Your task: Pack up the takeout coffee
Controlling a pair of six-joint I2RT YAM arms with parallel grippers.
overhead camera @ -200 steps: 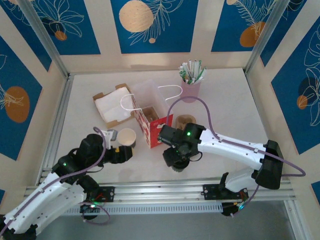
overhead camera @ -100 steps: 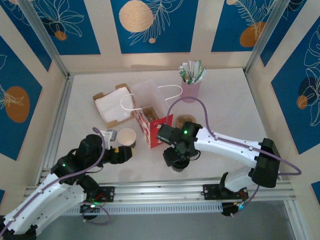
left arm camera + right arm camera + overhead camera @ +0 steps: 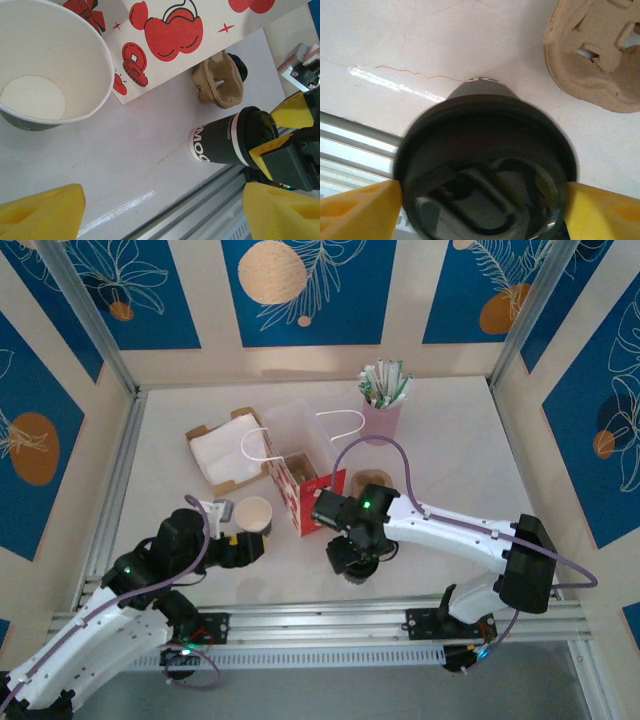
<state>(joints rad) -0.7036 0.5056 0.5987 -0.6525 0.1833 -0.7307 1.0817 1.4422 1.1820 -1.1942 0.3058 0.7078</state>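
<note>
Ok so the right gripper (image 3: 480,212) is sitting over the lidded black cup (image 3: 485,150), one yellow finger on either side of the lid. The wrist cam is so close and blurry that I honestly can't tell if the pads are pressing on it or just next to it. Only the lid and a sliver of the cup's wall show from there, and the bottom of the lid is cut off by the frame. From the left wrist cam the same cup stands on the table (image 3: 100,165) with white lettering I can only half read, and the right fingers cover its top. Just past the right fingers sits the brown pulp carrier (image 3: 600,55), cropped at the edge, and on the other side of them is the metal rail (image 3: 350,145). The left gripper (image 3: 162,205) is wide open with nothing in it, and only its yellow tips poke into the corners of its view. The open paper cup (image 3: 50,65) stands just ahead of it, off toward one finger and empty inside, not between the jaws. The red-and-white gift bag (image 3: 170,35) is beyond that, top cut off. From overhead, the right arm hides most of the black cup.
</note>
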